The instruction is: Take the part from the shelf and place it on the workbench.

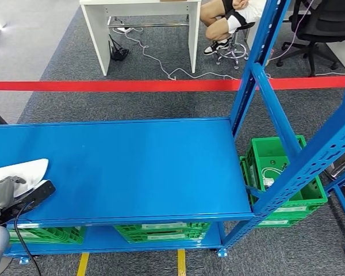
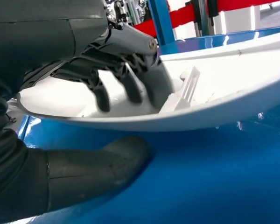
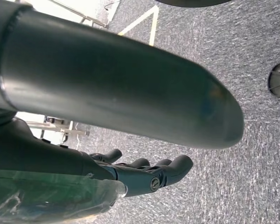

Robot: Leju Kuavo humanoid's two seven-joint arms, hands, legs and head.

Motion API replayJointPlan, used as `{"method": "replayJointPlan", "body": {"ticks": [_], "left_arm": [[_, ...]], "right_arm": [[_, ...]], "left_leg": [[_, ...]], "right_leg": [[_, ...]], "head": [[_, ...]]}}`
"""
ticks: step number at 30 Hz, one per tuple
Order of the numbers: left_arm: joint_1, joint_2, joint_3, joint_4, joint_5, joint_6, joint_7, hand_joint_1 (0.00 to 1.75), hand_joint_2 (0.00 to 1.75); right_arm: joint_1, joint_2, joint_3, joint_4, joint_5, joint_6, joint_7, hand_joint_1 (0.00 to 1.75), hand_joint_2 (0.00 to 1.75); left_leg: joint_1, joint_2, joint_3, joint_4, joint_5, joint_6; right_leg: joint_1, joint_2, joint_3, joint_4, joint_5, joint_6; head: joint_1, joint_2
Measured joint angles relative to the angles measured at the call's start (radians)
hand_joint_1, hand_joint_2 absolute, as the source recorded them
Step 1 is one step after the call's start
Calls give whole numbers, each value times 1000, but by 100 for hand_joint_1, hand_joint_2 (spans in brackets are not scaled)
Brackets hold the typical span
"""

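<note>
A white, curved, shell-like part (image 1: 20,172) lies at the far left of the blue shelf top (image 1: 140,167). My left hand (image 1: 2,192) grips its near edge. In the left wrist view the dark fingers (image 2: 131,84) press into the part (image 2: 219,88) from above, and the thick thumb (image 2: 96,163) sits under its rim against the blue surface. My right hand (image 3: 149,172) hangs over grey carpet with its fingers stretched out and nothing in them.
Blue slotted uprights (image 1: 257,63) rise at the shelf's right end. Green crates (image 1: 162,232) sit on the lower shelf, and another green crate (image 1: 283,172) stands on the floor to the right. Beyond a red barrier tape (image 1: 118,85) are a white desk (image 1: 140,23) and a seated person (image 1: 232,17).
</note>
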Motion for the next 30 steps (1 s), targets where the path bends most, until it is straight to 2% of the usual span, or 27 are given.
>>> {"method": "replayJointPlan", "body": {"ticks": [9, 15, 18, 21, 23, 30], "left_arm": [[0, -11, 10, -1, -12, 36, -5, 175, 175], [24, -40, 27, -21, 0, 165, -49, 175, 175], [49, -67, 45, -56, 32, 274, -113, 175, 175], [92, -110, 67, -134, 110, 404, -233, 175, 175], [118, -138, 76, -202, 156, 457, -296, 175, 175], [159, -194, 92, -339, 177, 473, -319, 175, 175]], "right_arm": [[0, 0, -3, -1, 7, 3, 0, 0, 0], [1, 0, -10, -4, 17, 3, -1, 0, 0], [1, 0, -13, -4, 24, 3, -5, 0, 0], [3, 0, -15, -4, 35, 0, -14, 0, 0], [4, 1, -16, -4, 41, -2, -20, 0, 0], [6, 2, -17, -4, 45, -5, -25, 0, 0]], "left_leg": [[0, 1, 0, 0, -2, -1], [0, 1, -2, 0, -2, -1], [0, 1, -3, 0, -2, -1], [0, 2, -6, 0, -2, -1], [0, 2, -7, 0, -2, -1], [0, 2, -9, 0, -2, -1]], "right_leg": [[0, 3, 0, 0, 0, 0], [0, 3, -3, 0, 0, 0], [0, 3, -5, 0, 0, 0], [0, 4, -7, -1, 0, 0], [0, 4, -8, -2, 0, 0], [0, 4, -8, -3, 0, 0]], "head": [[0, 0], [0, 0], [0, 0], [0, 0], [0, 0], [0, 0]]}}
